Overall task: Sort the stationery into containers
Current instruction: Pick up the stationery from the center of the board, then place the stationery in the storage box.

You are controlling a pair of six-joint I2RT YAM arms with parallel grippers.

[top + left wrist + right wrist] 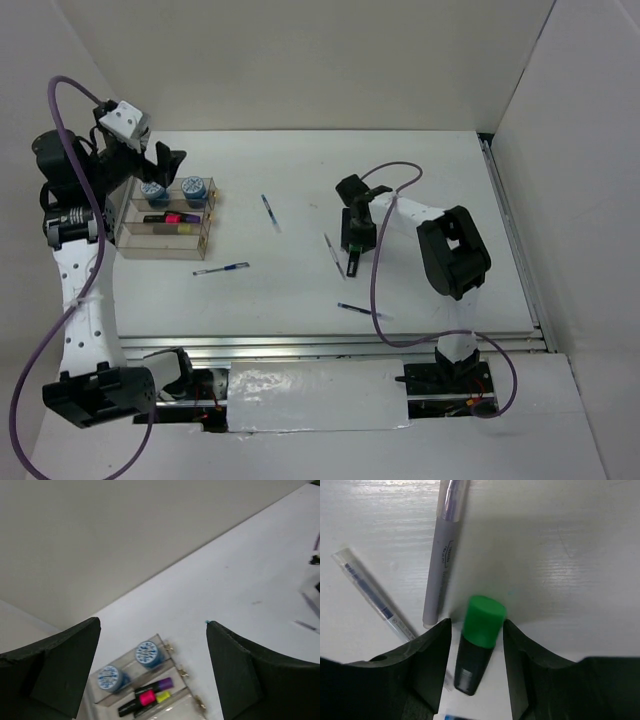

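Right tool (477,630) open, straddling green-capped highlighter (482,620) on surface (560,555); left tool (152,627) open near box (160,240).

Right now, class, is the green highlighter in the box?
No, the green highlighter lies on the table between the right fingers, apart from the box.

Small print runs along the grey pen (440,570) barrel, too blurred to read.
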